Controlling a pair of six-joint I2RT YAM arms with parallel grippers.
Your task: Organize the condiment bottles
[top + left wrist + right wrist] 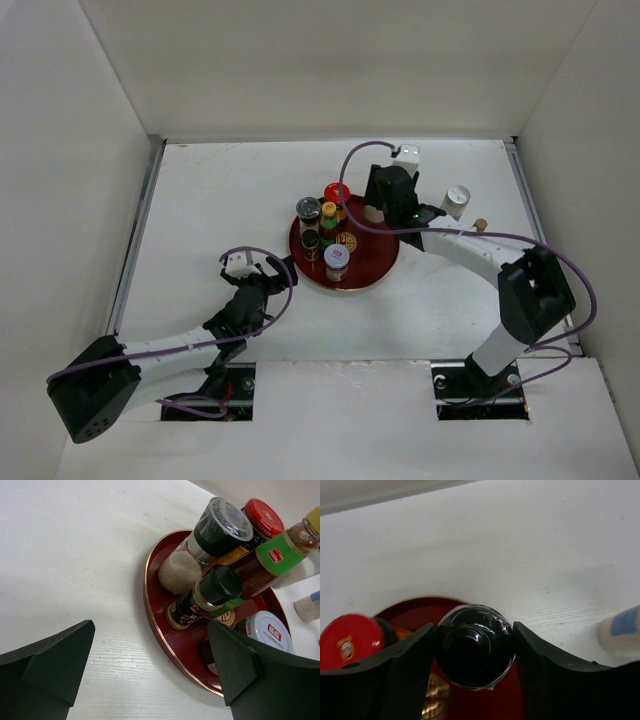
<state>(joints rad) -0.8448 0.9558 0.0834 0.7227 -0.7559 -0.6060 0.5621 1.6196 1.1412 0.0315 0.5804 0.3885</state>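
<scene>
A red round tray [370,268] in mid-table carries several condiment bottles: a black-lidded grinder [308,208], a red-capped bottle [337,192], a yellow-capped bottle [328,215] and a white-lidded jar [336,258]. My right gripper [474,625] is shut on a black-capped bottle [474,650] over the tray's far right side, with a finger pressed on each side of its cap. In the top view that gripper [380,205] hides most of the bottle. My left gripper [151,625] stands open and empty just left of the tray rim [155,615], low over the table.
A white-capped bottle [457,198] stands on the table right of the tray, with a small brown item [480,224] beside it. White walls enclose the table on three sides. The right arm's cable arcs over the tray's back edge.
</scene>
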